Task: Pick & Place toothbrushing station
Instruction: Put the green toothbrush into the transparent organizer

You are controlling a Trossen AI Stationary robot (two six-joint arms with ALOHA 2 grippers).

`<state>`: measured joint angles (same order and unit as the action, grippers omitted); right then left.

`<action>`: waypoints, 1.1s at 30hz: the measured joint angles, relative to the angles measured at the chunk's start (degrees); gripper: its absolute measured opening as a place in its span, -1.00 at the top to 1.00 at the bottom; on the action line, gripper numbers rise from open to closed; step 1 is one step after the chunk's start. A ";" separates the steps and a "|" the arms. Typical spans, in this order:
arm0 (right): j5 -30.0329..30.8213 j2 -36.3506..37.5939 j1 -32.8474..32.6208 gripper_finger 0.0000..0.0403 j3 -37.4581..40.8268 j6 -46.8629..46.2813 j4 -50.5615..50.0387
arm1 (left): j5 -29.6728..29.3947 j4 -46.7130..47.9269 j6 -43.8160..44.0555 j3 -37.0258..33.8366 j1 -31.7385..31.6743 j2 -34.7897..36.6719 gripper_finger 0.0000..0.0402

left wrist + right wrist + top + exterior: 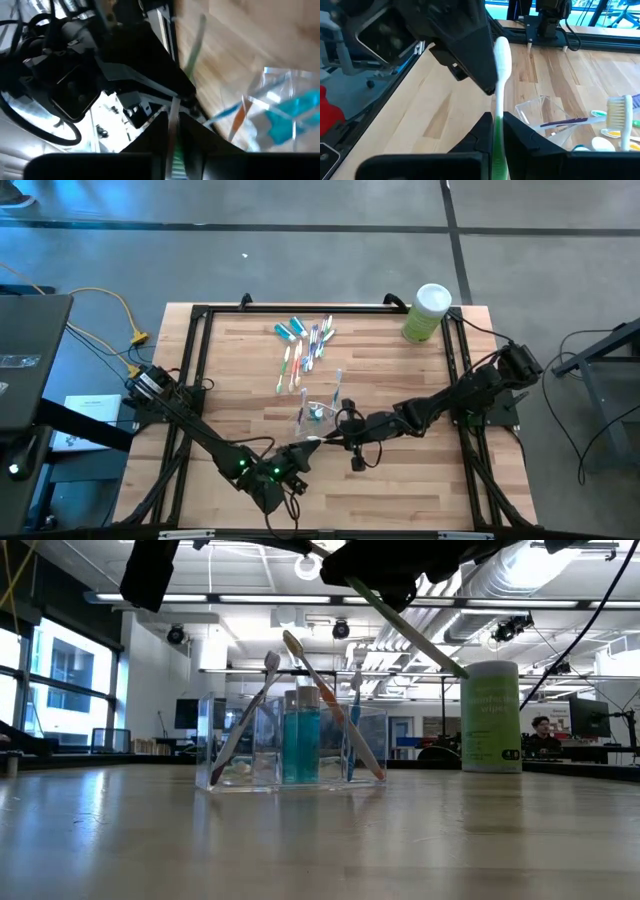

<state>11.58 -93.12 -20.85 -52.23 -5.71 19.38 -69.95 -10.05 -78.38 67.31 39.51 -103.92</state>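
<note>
A green-and-white toothbrush [499, 85] is held in the air between both grippers, above the table's near middle. My right gripper [498, 131] is shut on it, coming from the right. My left gripper [173, 131] faces it from the left, its fingers closed on the same brush. In the low view the toothbrush [410, 630] slants down toward the right, clear of the table. Beside them the clear cup [318, 410] stands on the wood, with toothbrushes and a teal tube [300, 745] leaning in it. More toothbrushes and toothpaste tubes [305, 340] lie loose farther back. My left gripper pinches the toothbrush's white stretch [173, 117] between its two fingers, which come about level from the table's left and lie along the brush. The brush is clear of the table. My right gripper pinches the green part of the handle [498, 142] between its two fingers, coming from the right and slanting slightly down. The fingers lie steeply across the brush, whose white end [501, 50] runs on past them toward the left gripper.
A light-green canister with a white lid [428, 312] stands at the far right corner. A black frame [200, 315] runs round the wooden table top. Bare wood lies along the near edge and to the left of the cup.
</note>
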 joint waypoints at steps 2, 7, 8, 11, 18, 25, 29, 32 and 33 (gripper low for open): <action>-0.04 0.00 -0.03 0.92 0.00 0.17 0.43 | 1.09 -1.92 2.86 0.00 0.00 0.00 0.74; 0.75 0.16 0.01 0.92 -0.02 0.18 0.05 | 1.34 -5.98 7.34 0.00 0.66 0.00 0.53; 1.35 0.48 -0.04 0.92 0.00 0.46 -0.48 | 1.25 -6.06 8.46 0.00 1.01 0.00 0.50; 6.92 2.44 -1.21 0.92 0.00 2.27 -3.02 | 1.20 -5.94 11.22 0.00 2.62 0.00 0.44; 25.45 8.39 -7.00 0.92 -0.02 4.31 -11.01 | -4.08 -6.62 25.19 0.00 6.65 0.00 0.42; 42.57 15.50 -15.38 0.91 0.01 4.00 -24.11 | -15.38 -6.53 26.62 0.00 8.02 2.66 0.43; 48.11 20.37 -17.92 0.91 0.12 -1.37 -32.85 | -19.40 -2.59 28.00 -1.23 8.14 7.27 0.43; 48.75 24.38 -18.60 0.91 2.66 -3.32 -34.64 | -18.39 4.43 35.74 -3.75 6.62 12.80 0.43; 48.49 25.67 -18.41 0.91 4.16 -3.33 -33.74 | -16.43 7.55 39.69 -4.83 5.92 15.01 0.43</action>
<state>60.06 -67.45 -39.27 -48.07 -9.05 -14.36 -86.38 -2.51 -38.69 62.48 45.43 -88.91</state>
